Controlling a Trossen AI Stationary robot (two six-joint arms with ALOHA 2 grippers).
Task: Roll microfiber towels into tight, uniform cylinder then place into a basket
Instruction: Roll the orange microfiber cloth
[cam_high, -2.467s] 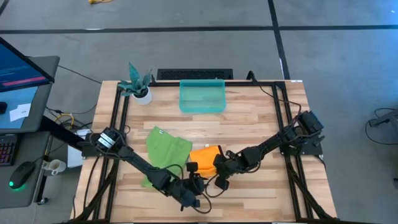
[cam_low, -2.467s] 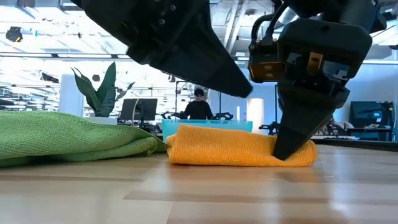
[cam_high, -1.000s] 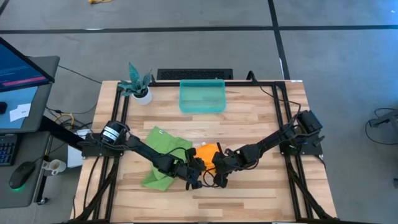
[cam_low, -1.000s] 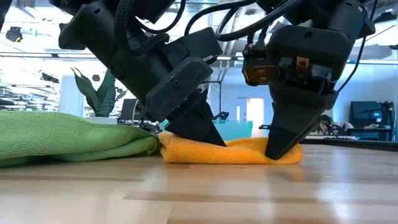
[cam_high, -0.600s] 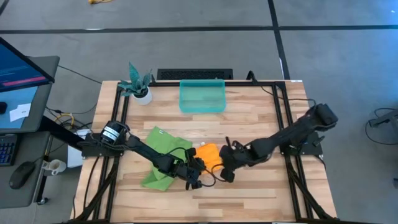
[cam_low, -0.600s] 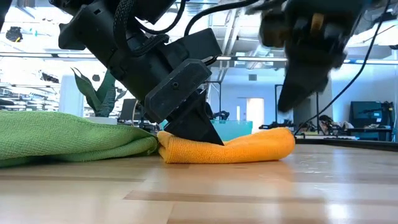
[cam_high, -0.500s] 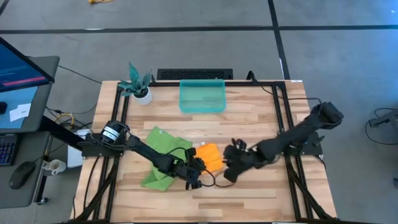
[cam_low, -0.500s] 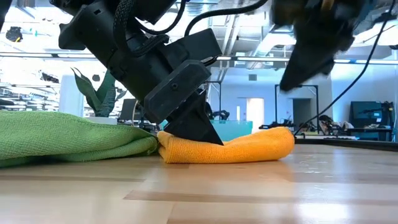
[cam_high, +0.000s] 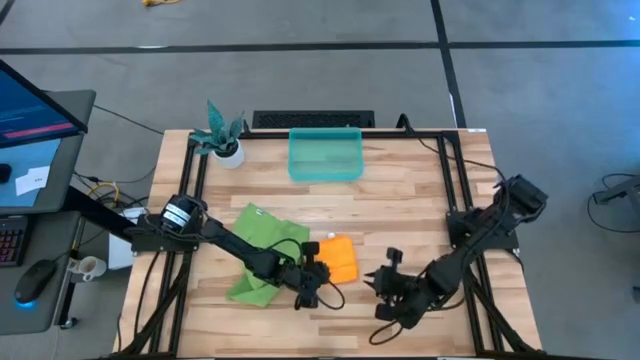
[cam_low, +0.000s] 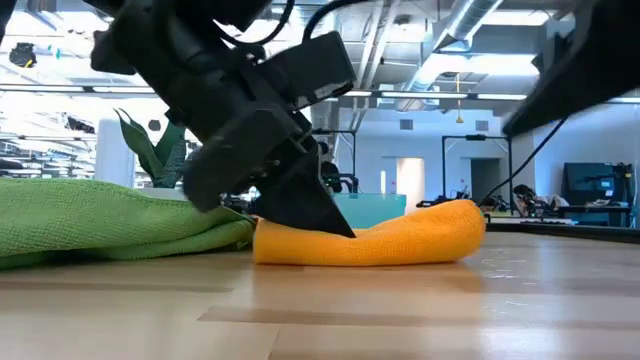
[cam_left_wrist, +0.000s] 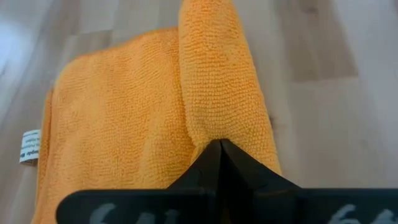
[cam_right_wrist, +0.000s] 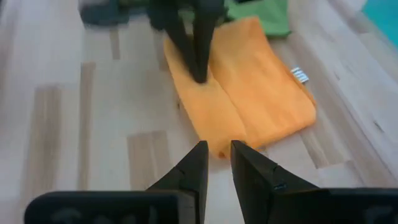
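Your left gripper (cam_high: 318, 283) is clenched, its tips pressing the near edge of the orange towel (cam_high: 338, 259) at lower centre of the high view. Your right gripper (cam_high: 388, 290), fingers slightly parted and holding nothing, sits lower right of the towel, apart from it. The green towel (cam_high: 265, 240) lies crumpled just left; the teal basket (cam_high: 325, 155) stands at upper centre of the wooden table (cam_high: 400, 200), beside a potted plant (cam_high: 221, 135). An open workshop shows behind. A second ago the right gripper pinned the towel's right end; it has since pulled back.
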